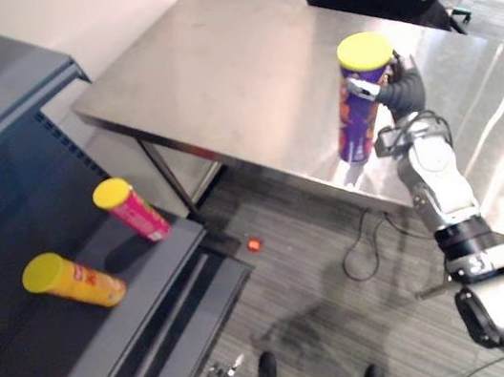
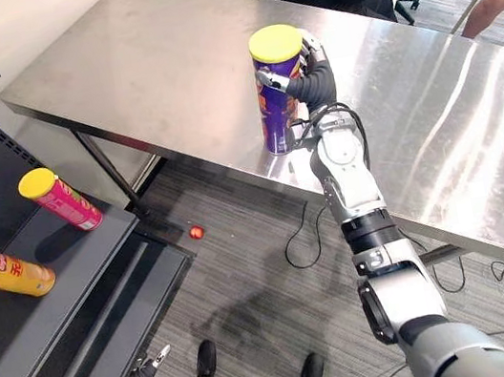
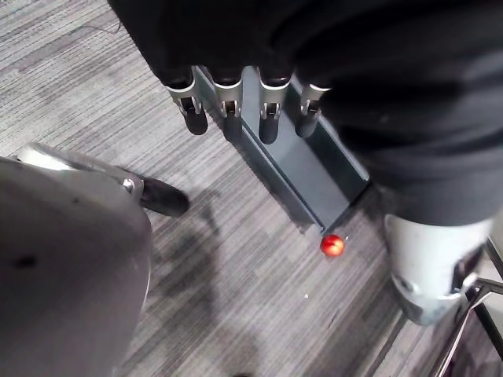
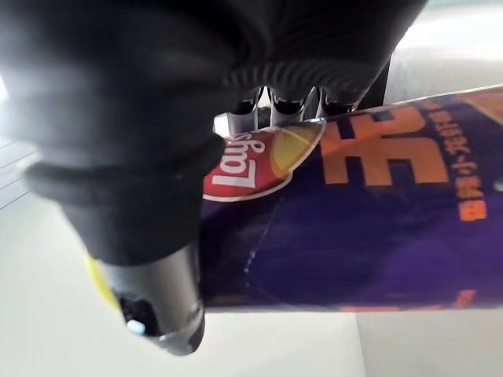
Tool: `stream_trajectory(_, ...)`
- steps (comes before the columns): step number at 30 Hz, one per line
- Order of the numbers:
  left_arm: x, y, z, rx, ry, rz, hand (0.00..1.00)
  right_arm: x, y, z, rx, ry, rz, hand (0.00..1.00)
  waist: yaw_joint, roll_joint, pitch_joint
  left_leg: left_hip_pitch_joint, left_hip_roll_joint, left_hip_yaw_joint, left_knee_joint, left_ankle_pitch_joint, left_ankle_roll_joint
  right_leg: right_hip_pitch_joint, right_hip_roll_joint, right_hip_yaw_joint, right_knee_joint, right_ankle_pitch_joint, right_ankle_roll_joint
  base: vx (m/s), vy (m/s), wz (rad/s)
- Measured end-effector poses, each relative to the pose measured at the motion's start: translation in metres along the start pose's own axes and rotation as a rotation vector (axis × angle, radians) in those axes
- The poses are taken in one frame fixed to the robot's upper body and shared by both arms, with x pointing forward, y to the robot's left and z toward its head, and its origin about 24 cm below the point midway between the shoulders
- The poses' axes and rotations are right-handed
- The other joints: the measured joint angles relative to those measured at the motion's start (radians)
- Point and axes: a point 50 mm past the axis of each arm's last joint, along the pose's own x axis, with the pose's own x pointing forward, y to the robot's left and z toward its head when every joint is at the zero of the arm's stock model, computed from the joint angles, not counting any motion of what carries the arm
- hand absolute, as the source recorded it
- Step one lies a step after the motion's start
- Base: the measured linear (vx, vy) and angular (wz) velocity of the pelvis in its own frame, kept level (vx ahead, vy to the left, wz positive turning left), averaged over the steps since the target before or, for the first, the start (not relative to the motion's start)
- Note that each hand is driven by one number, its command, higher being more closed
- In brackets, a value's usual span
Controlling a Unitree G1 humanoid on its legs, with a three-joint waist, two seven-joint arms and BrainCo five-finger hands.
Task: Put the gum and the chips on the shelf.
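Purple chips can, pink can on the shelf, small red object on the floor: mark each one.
purple chips can (image 2: 277,128), right eye view, on its lower purple side.
pink can (image 1: 143,216), left eye view, on the middle of its body.
small red object (image 1: 254,244), left eye view, on its centre.

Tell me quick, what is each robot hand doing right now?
Left hand: open, holding nothing.
Right hand: closed around the tall purple chips can with a yellow lid.
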Motion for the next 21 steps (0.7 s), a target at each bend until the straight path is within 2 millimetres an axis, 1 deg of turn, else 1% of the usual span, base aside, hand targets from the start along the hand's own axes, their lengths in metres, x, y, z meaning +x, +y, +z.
stream_trajectory(3,0.001,0.000,0.002,0.002,-0.006,0.003,0.00,0.002,0.000,0.002,0.001,-0.003,-0.007,1.00,0.012,-0.005,0.004,0.000,0.000,0.001,0.000,0.000,0.000,-0.001,0.000,0.000,0.000,0.000,0.000,0.00,0.000,0.00)
stream_trajectory(8,0.001,0.002,0.002,0.003,-0.006,0.019,0.00,0.005,0.002,0.003,0.002,-0.006,-0.005,1.00,0.013,-0.012,0.009,0.000,0.000,0.001,0.000,0.000,0.000,-0.001,0.000,0.001,0.000,0.000,0.000,0.00,0.000,0.00)
stream_trajectory(18,0.001,0.002,0.002,0.005,-0.005,0.022,0.00,0.005,0.001,0.004,0.005,-0.010,-0.012,1.00,0.012,-0.012,0.009,0.003,0.002,0.015,0.000,0.000,0.000,-0.006,0.001,0.015,0.000,0.000,0.000,0.00,-0.004,-0.04)
stream_trajectory(20,0.000,0.002,0.002,0.005,-0.005,0.023,0.00,0.004,0.000,0.008,0.013,-0.030,-0.019,1.00,0.012,-0.012,0.009,0.007,0.003,0.022,0.000,0.000,0.000,-0.006,0.001,0.019,0.000,0.001,0.000,0.01,-0.004,-0.08)
stream_trajectory(21,0.000,0.002,0.001,0.005,-0.004,0.026,0.00,0.000,-0.002,0.015,0.024,-0.065,-0.025,1.00,0.012,-0.012,0.009,0.012,0.004,0.028,0.000,0.000,0.000,-0.005,0.001,0.026,0.000,0.001,-0.001,0.02,-0.005,-0.10)
